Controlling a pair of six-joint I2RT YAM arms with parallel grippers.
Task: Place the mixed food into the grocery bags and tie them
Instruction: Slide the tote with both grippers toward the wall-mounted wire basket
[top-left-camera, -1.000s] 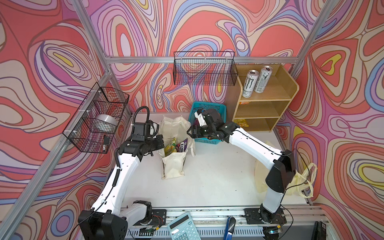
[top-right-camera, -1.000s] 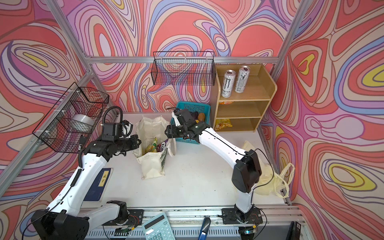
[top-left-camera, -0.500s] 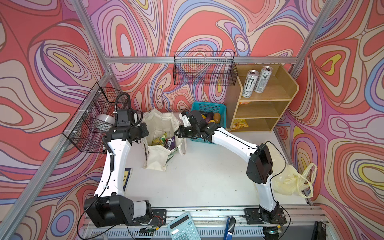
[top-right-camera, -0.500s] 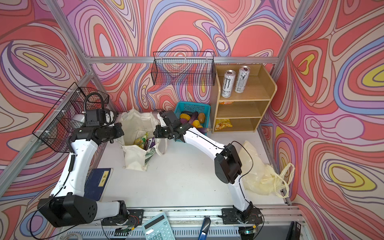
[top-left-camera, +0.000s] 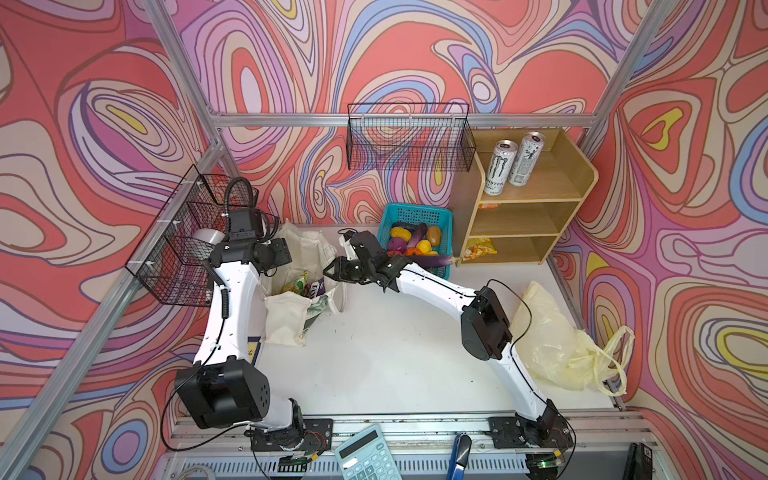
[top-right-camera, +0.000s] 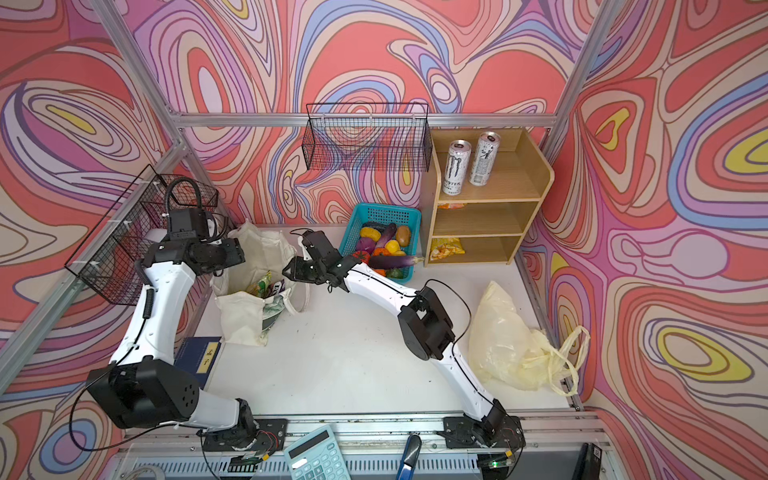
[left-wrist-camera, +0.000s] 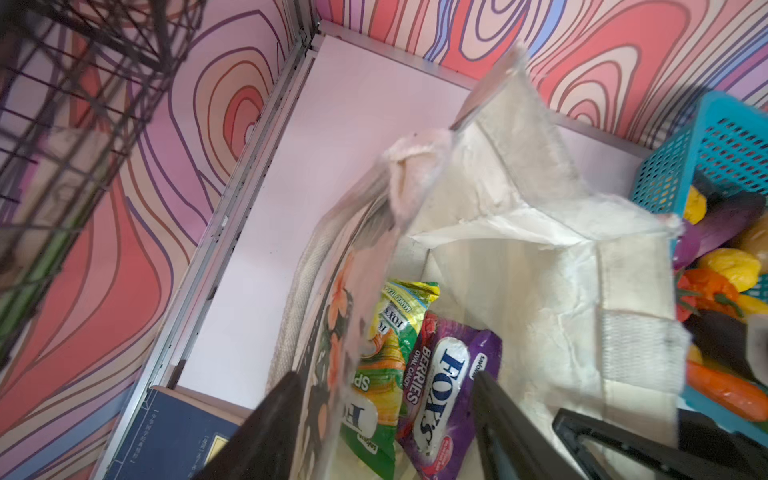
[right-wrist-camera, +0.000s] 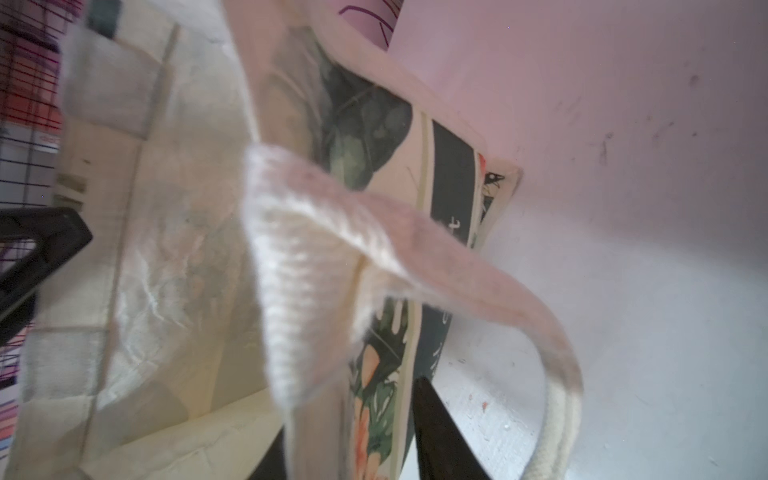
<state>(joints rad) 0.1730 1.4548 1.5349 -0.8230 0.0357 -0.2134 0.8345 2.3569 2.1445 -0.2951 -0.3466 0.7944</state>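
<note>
Left pincer (left-wrist-camera: 384, 376) and right pincer (top-left-camera: 329, 273) stand spread astride the tote (top-left-camera: 286, 316) rim, pinching nothing. Best withdraw slowly, lest its mouth collapse at the bench (top-left-camera: 395, 353) back-left corner.

A robot lab's test cell here: aluminium frame (top-left-camera: 291, 119), swirl-printed walls (top-left-camera: 415, 50), arms (top-left-camera: 224, 316) bolted along the white worktop's (top-left-camera: 395, 353) rail (top-left-camera: 415, 422).

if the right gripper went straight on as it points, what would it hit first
Most likely the canvas tote: its handle strap hangs just ahead of the right gripper; depth is unclear.
</note>
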